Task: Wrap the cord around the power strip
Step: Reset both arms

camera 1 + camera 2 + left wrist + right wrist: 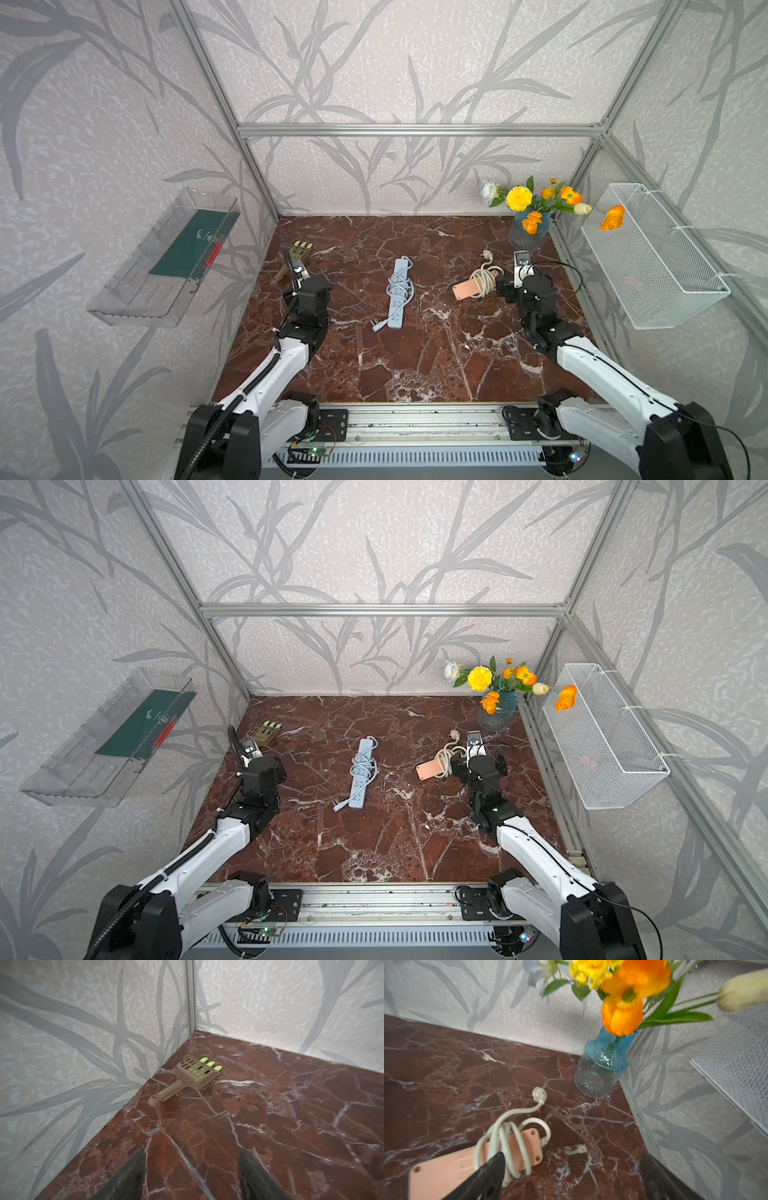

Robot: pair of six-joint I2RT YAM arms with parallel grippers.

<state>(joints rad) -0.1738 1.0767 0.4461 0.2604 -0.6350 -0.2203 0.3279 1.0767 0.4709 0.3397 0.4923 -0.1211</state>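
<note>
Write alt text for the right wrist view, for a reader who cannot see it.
A pink power strip with its white cord coiled around it lies on a red marble table, the plug trailing loose toward a blue glass vase of orange and yellow flowers. The right end effector is open beside the coils, gripping nothing.

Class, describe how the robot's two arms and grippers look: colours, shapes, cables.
Both arms have smooth white shells with boxy black joints. The left arm carries a ribbed black conduit. The right arm carries a thin black cable. The left gripper and right gripper each have two dark, tapered fingers.
</note>
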